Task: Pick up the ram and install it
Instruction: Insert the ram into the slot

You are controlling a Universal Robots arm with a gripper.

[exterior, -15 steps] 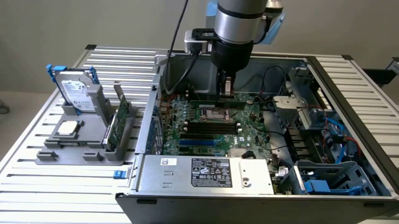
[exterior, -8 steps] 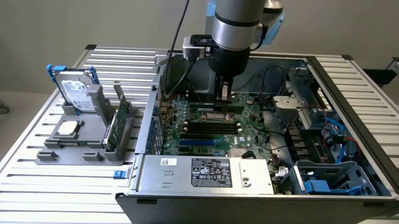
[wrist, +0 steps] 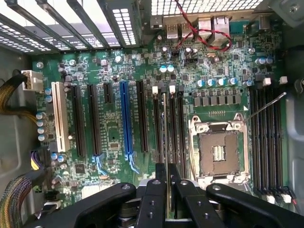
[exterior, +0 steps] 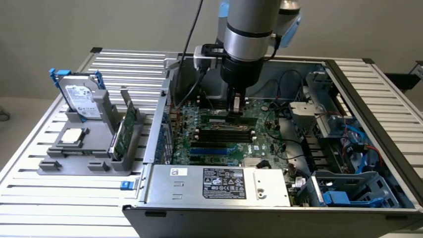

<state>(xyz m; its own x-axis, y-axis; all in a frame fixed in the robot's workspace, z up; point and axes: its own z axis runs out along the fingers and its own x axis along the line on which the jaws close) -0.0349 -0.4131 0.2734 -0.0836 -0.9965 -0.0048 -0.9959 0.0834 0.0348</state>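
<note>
Squarely, pincer (exterior: pixel 237 109) clamped on ram (wrist: pixel 165 128), over motherboard slots (wrist: pixel 176 128)

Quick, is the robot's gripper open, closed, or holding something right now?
The gripper is closed, holding the ram edge-on over the motherboard.

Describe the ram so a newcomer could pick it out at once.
Find the open computer case on the slatted table and look under the arm, over the green motherboard. There the gripper is shut on the ram, a long, narrow green stick on edge at the black slots. The other green card is taller and sits in the grey stand outside the case.
</note>
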